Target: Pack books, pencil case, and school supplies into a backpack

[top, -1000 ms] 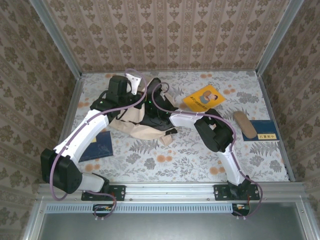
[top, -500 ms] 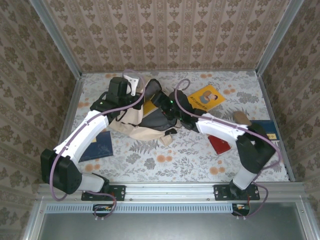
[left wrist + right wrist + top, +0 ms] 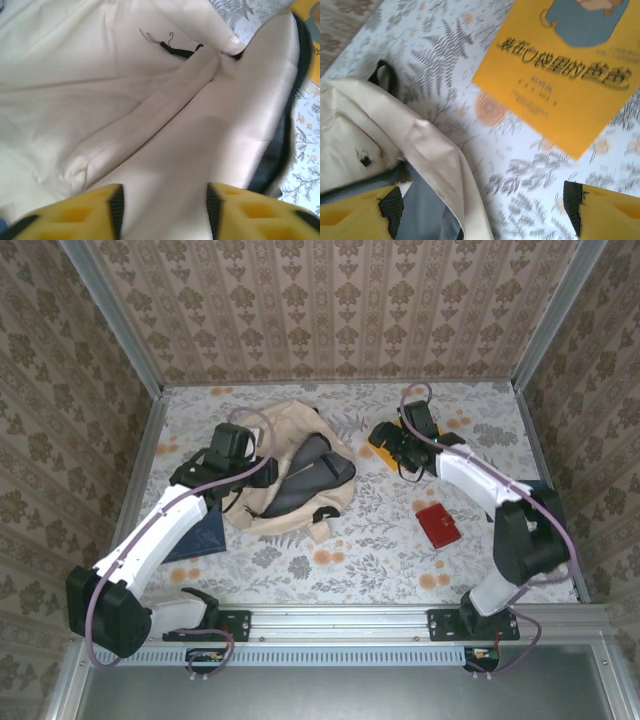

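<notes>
The cream-beige backpack [image 3: 290,475] lies left of centre on the floral table, its grey lining [image 3: 300,480] showing. My left gripper [image 3: 248,462] sits at its left side. In the left wrist view this gripper [image 3: 165,210] is open, with cream fabric [image 3: 150,115] just beyond the yellow fingers and nothing pinched. My right gripper [image 3: 388,445] hovers at the back right over the yellow book. Its wrist view shows the gripper [image 3: 482,210] wide open above bare table, between the backpack's edge [image 3: 435,160] and the yellow book [image 3: 565,75]. The pencil case is hidden.
A small red pouch [image 3: 438,525] lies on the table in front of the right arm. A dark blue flat book [image 3: 205,537] lies partly under the left arm. Patterned walls close the table [image 3: 380,540] on three sides.
My left gripper opened, let go of the backpack's rim and drew back toward the near left. The backpack slumped flatter. My right gripper opened wider and swung right, out from the backpack to the yellow book.
</notes>
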Action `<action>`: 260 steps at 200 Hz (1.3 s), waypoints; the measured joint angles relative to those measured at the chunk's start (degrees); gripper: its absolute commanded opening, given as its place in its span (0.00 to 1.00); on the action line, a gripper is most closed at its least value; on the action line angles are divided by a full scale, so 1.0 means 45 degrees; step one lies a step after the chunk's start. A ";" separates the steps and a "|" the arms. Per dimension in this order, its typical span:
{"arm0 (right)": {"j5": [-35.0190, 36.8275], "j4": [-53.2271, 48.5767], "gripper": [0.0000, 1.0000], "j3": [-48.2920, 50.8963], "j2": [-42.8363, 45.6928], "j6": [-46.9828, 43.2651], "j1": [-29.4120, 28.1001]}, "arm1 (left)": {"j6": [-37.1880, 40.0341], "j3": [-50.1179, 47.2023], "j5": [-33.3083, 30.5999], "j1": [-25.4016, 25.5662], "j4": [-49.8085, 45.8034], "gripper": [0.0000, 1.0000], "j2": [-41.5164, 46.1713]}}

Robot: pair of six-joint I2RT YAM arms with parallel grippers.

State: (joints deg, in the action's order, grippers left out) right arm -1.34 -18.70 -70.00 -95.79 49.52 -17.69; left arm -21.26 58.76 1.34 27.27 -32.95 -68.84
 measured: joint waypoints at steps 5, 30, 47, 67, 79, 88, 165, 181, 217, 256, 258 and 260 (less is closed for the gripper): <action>-0.0160 -0.0092 0.86 -0.0418 -0.0525 -0.0204 0.0136 | -0.0053 -0.0053 0.0053 0.0000 -0.0117 0.72 0.0092; -0.0724 -0.0573 0.83 -0.2555 -0.2939 -0.1015 0.0379 | -0.0510 -0.0141 0.0534 0.0000 -0.0403 0.83 0.0369; -0.1093 -0.0840 0.83 -0.3798 -0.4323 -0.1326 0.0403 | -0.0840 -0.0141 0.0758 0.0000 -0.0393 0.86 0.0525; -0.1302 -0.1166 0.83 -0.4886 -0.5547 -0.1520 0.0403 | -0.1073 -0.0136 0.0899 0.0000 -0.0389 0.87 0.0602; -0.1404 -0.1404 0.82 -0.5459 -0.6149 -0.1647 0.0403 | -0.1190 -0.0136 0.0986 0.0000 -0.0389 0.87 0.0573; -0.1443 -0.1574 0.81 -0.5843 -0.6513 -0.1690 0.0403 | -0.1268 -0.0126 0.1059 0.0000 -0.0389 0.87 0.0544; -0.1957 -0.1064 0.81 -0.3181 -0.4954 -0.2113 0.0209 | -0.1345 0.0311 0.1481 0.0005 -0.0282 0.97 -0.0510; -0.2103 -0.1020 0.81 -0.1559 -0.3813 -0.2118 -0.0087 | -0.1292 0.0612 0.1545 0.0005 -0.0189 1.00 -0.0806; -0.2278 -0.0937 0.80 0.1841 -0.1127 -0.1739 -0.0767 | -0.1214 0.1180 0.1938 0.0015 0.0175 1.00 -0.1676; -0.1511 -0.2710 0.81 0.2594 0.0529 -0.1719 -0.0743 | -0.1015 0.2399 0.2365 0.0670 0.0364 1.00 -0.3317; -0.1438 -0.2817 0.81 0.2569 0.0597 -0.1758 -0.0695 | -0.1020 0.2487 0.2375 0.0753 0.0364 1.00 -0.3415; -0.1365 -0.2919 0.81 0.2535 0.0656 -0.1787 -0.0665 | -0.1015 0.2584 0.2385 0.0835 0.0374 1.00 -0.3502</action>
State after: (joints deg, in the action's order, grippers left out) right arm -7.49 -31.83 -58.59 -92.84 41.47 -20.69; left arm -25.82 70.39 12.08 31.03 -31.27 -84.60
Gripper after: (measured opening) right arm 0.811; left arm 0.992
